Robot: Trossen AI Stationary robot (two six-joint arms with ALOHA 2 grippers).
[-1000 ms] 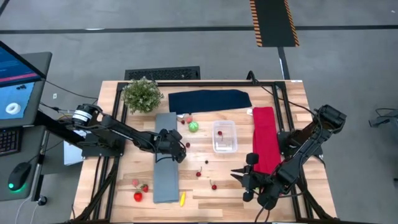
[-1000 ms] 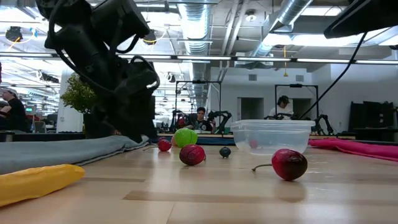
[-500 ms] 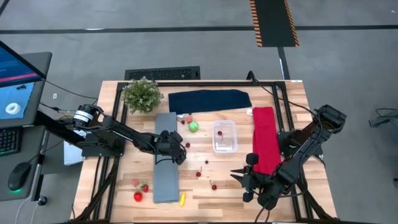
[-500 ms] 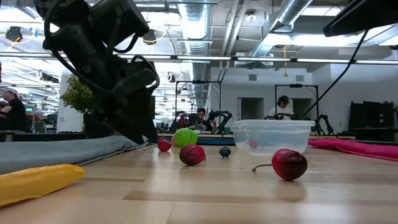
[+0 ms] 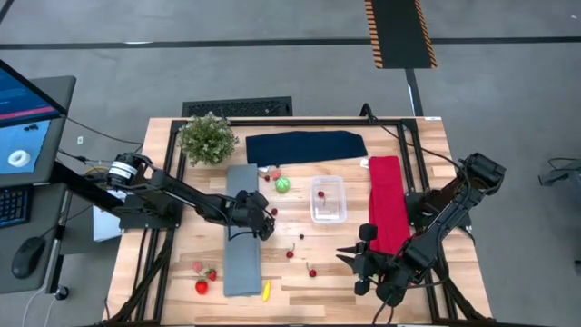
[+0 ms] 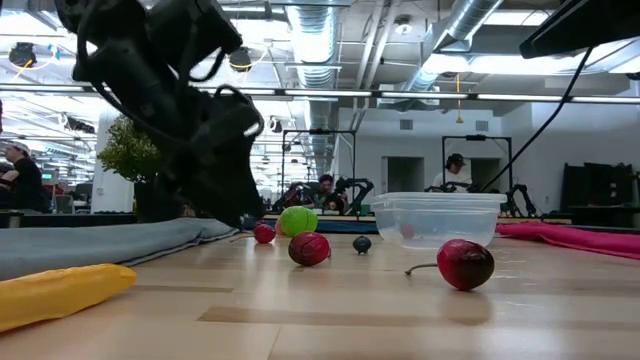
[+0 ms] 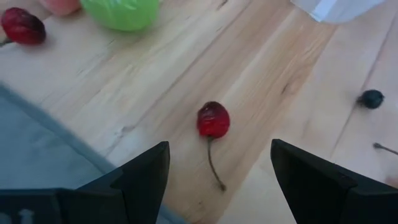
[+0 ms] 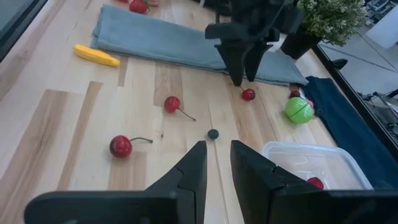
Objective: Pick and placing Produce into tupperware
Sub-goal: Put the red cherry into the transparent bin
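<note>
The left gripper [image 5: 269,218] hangs just over the grey cloth's [image 5: 241,238] right edge near mid-table, jaws spread with nothing between them. The left wrist view shows what lies under it: a small red cherry [image 7: 213,120] with a thin stem, bare on the wood between the two fingers and touching neither. From above that cherry [image 5: 273,212] is a mere speck beside the fingertips.

The tupperware [image 5: 328,199] sits right of centre, between the lime-green piece [image 5: 283,185] and the red cloth [image 5: 388,214]. The right wrist view shows a red piece [image 8: 315,182] already inside the tub; the overhead picture shows it too, and the low view shows it as a pinkish blur through the tub's clear wall [image 6: 436,218].

Two more cherries [image 5: 290,253] [image 5: 311,271] lie nearer the front, with a tiny dark berry [image 5: 300,237] between them and the tub. At the front left lie red strawberry-like pieces [image 5: 201,286] and the yellow piece [image 5: 266,291].

The right gripper [image 5: 349,259] waits at the front right, holding nothing; its fingers [image 8: 191,168] stand close together, though it is hard to say whether they meet.

The potted plant [image 5: 207,137] and navy cloth [image 5: 305,145] are at the far side.
</note>
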